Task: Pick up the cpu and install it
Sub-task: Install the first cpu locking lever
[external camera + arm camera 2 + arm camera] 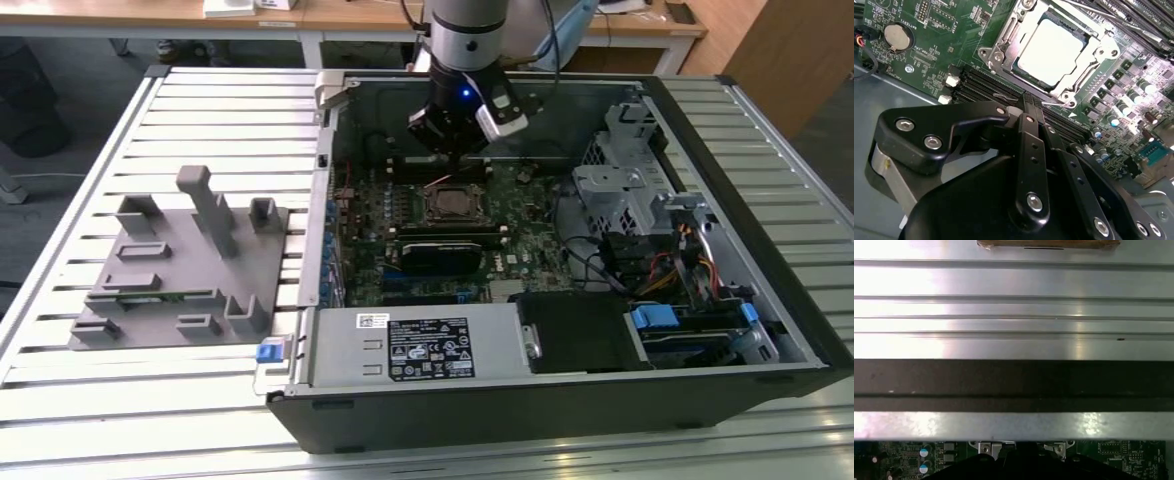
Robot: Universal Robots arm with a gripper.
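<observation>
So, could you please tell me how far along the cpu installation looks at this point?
The shiny silver square cpu already lies inside the metal socket frame on the green motherboard, so placement looks done. The black gripper hangs just above the board beside the socket, with nothing visible between its fingers. Whether the frame is latched cannot be told; nothing else visibly remains.

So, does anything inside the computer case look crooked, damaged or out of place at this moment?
Nothing stands out. In the second wrist view the cpu lies flat and square inside the socket frame, with no edge lifted. The gripper hangs above the motherboard, beside the socket, touching nothing.
</observation>
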